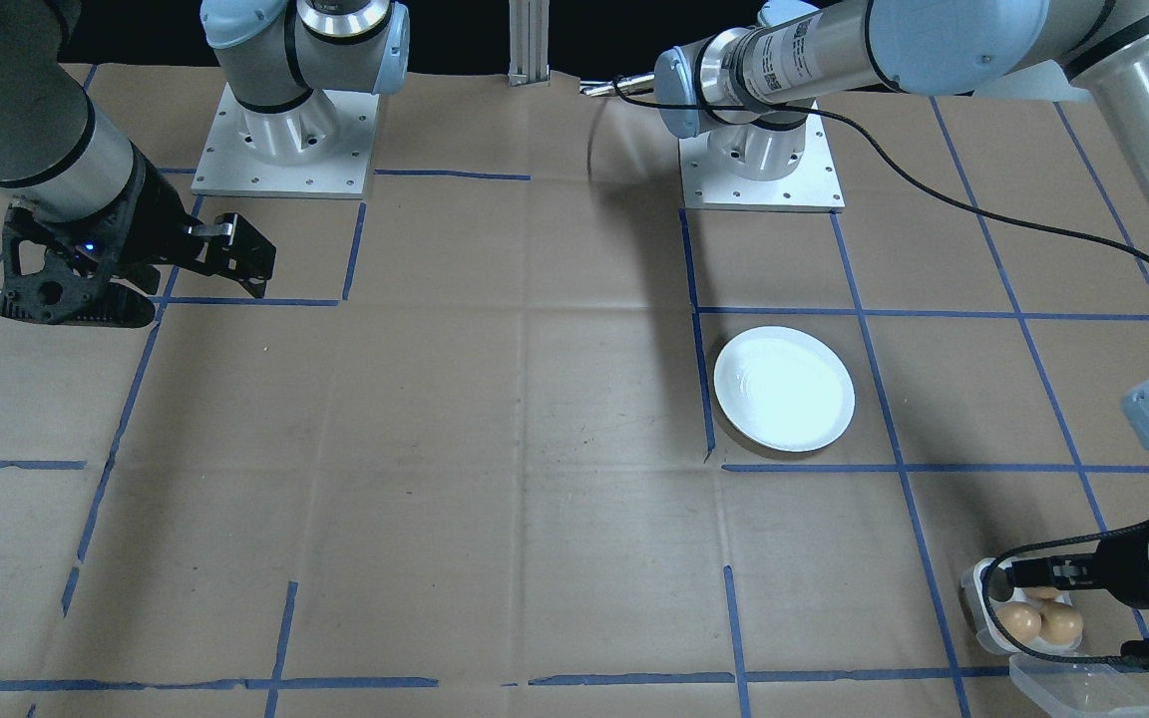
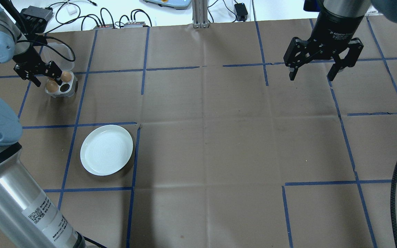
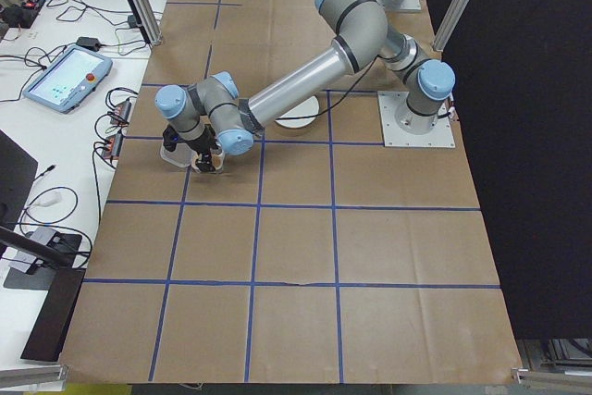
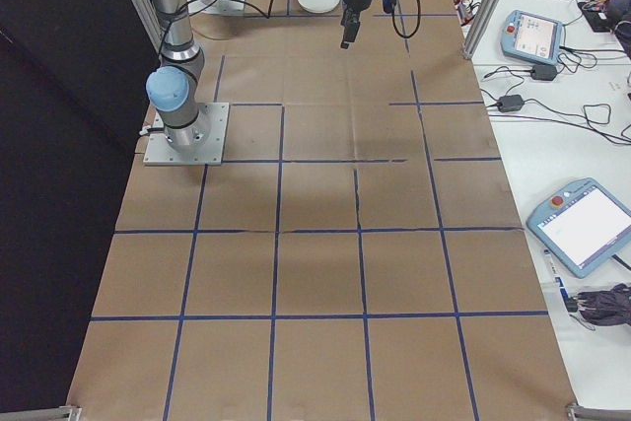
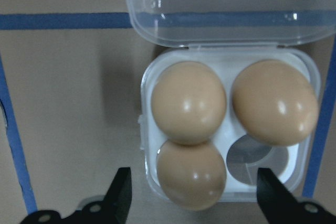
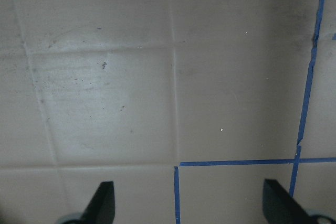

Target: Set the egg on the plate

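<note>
Brown paper bears glossy round plate (image 2: 106, 150); left gripper (image 5: 191, 195) spread over egg (image 5: 191, 174), right gripper (image 2: 324, 70) spread.

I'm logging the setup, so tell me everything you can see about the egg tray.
The egg tray is a small, white, plastic-looking box with rounded corners and four wells. Three wells hold brown eggs; the fourth is empty. Its clear lid is hinged open and lies back flat. The tray sits on the brown paper table cover at the far left of the overhead view, beyond the plate. The left pincer hangs open directly above it, fingers either side of the nearest egg, apparently not touching.
</note>
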Robot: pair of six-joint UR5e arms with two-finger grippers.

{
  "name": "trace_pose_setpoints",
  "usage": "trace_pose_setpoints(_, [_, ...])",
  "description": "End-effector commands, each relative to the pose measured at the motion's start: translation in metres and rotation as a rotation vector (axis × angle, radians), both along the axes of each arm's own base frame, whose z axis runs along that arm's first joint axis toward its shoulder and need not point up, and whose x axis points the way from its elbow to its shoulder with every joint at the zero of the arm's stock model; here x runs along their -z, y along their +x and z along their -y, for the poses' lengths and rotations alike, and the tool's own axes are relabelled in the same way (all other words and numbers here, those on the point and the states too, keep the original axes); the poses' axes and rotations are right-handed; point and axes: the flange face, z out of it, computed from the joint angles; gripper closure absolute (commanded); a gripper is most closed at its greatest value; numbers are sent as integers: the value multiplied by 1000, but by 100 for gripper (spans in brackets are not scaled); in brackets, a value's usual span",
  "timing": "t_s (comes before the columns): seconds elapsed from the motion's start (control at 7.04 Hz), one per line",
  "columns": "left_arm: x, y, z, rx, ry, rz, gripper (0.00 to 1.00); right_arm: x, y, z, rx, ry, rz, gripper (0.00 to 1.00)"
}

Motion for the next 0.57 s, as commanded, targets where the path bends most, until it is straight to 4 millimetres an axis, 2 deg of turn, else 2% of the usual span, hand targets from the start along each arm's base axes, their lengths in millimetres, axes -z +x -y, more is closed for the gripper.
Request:
trace_pose_setpoints(0.0, [4, 1, 2, -5, 5, -3, 16, 0, 0, 0, 0, -1, 0, 0])
trace_pose_setpoints(0.14, [4, 1, 1, -5, 7, -5, 24, 1, 0, 0, 0, 1, 0, 0])
trace_pose_setpoints(0.43, [3, 1, 1, -3, 12, -6, 52, 0, 0, 0, 0, 0, 0, 0])
